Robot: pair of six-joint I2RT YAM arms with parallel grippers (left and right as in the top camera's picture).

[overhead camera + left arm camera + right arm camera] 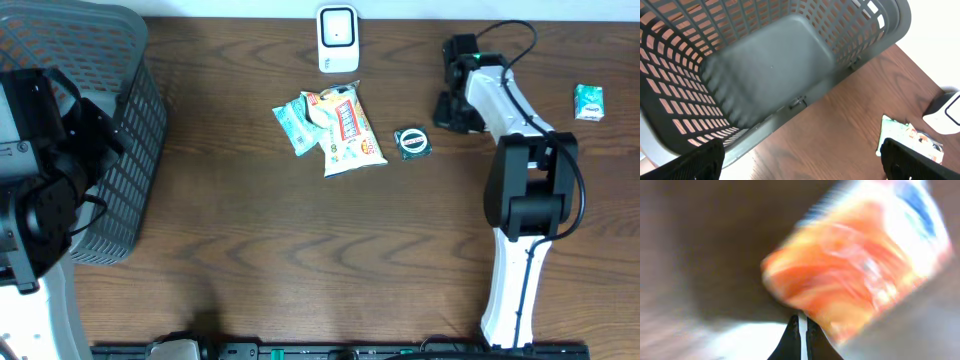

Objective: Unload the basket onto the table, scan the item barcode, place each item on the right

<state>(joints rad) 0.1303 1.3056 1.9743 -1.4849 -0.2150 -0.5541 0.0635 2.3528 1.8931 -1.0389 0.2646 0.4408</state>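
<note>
In the right wrist view my right gripper (802,319) is shut empty beside a blurred orange packet (855,265), which fills the frame above the fingertips. From overhead the right gripper (452,104) sits at the back right of the table, and the packet is hidden beneath it. The white barcode scanner (337,38) stands at the back centre, to the gripper's left. My left gripper (802,167) is wide open with nothing between its fingers (695,160), hovering over the rim of the grey basket (790,102).
The grey mesh basket (120,140) stands at the left. Snack packets (345,130) lie in a pile in front of the scanner, with a square green packet (412,142) beside them. A small green packet (588,102) lies at the far right.
</note>
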